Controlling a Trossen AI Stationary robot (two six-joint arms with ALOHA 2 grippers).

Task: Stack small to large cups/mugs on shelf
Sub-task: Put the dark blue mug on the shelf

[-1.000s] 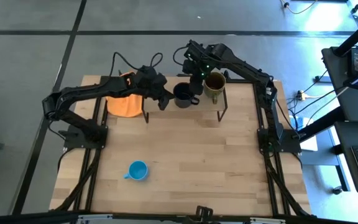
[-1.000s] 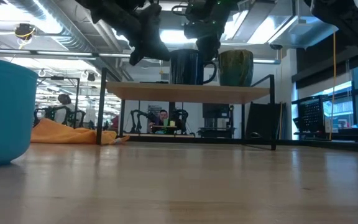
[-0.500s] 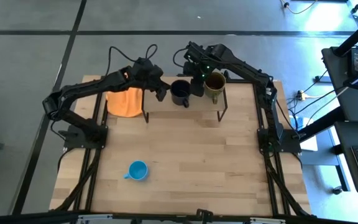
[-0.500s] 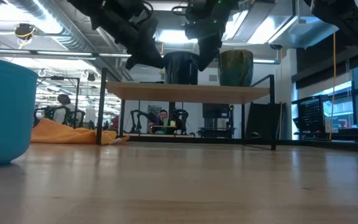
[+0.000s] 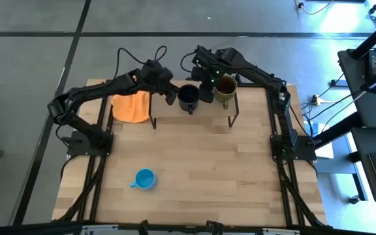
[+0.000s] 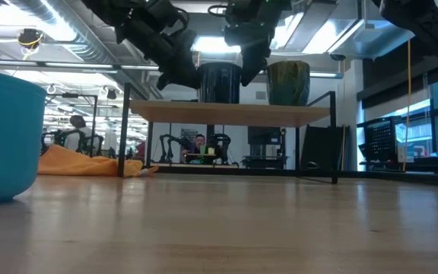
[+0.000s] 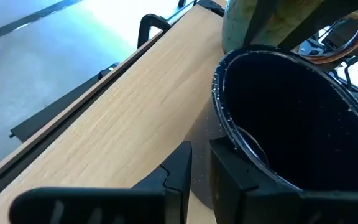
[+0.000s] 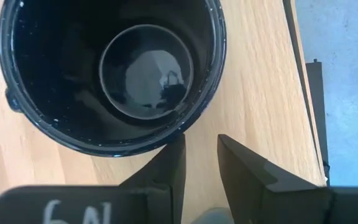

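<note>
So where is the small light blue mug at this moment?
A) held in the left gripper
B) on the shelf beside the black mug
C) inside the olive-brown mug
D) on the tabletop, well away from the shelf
D: the light blue mug stands alone on the table, while the shelf carries only the black mug and the olive-brown mug.

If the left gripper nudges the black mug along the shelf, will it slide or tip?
The black mug looks squat and wide-mouthed, so it probably slides rather than tips. The shelf top is smooth wood, likely low friction. The olive mug stands close beside it, so a push that way may knock them together.
</note>
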